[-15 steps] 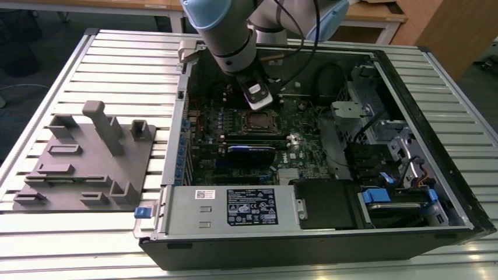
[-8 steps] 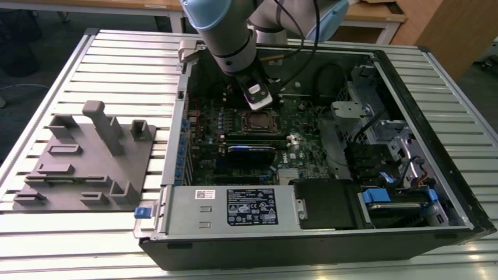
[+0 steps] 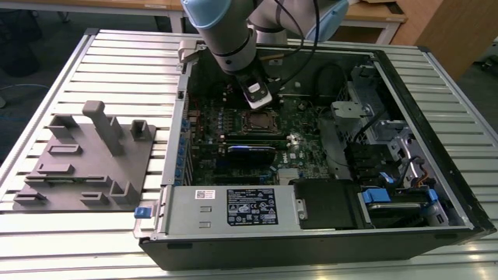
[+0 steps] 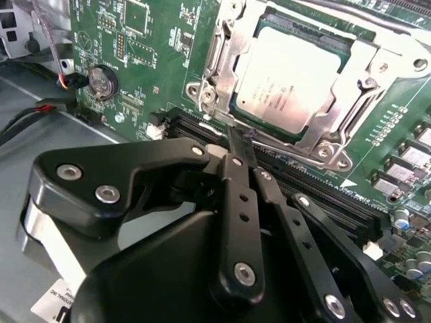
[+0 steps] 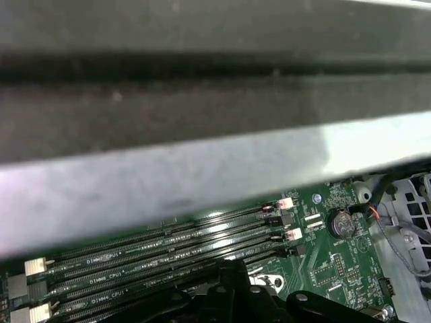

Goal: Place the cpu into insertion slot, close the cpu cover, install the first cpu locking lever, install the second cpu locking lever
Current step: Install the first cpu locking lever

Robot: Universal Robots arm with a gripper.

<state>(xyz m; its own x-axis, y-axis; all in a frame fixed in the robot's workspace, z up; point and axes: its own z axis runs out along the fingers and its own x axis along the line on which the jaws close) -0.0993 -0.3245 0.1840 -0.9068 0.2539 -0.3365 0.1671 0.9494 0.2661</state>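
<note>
The cpu [image 4: 289,70] lies flat in the insertion slot [image 3: 260,121], its silver-grey top showing through the cut-out of the cpu cover [image 4: 222,50], which is folded down around it. A thin locking lever rod [image 4: 296,149] runs along the socket's near edge. My gripper [image 4: 234,136] has its black fingers [image 4: 237,195] pressed together, shut, with the tips at the socket's corner, touching or just above the lever's end. In the exterior view the gripper [image 3: 258,99] hangs inside the open case, just beyond the socket. The first wrist view catches the gripper [image 5: 232,279] over the board.
Long black memory slots [image 5: 168,245] lie beside the socket, a coin battery [image 4: 102,81] sits farther off. The case wall [image 5: 202,134] passes close to the wrist. A power supply [image 3: 233,207], cables [image 3: 374,146] and a grey fixture block [image 3: 86,157] on the slatted table surround the board.
</note>
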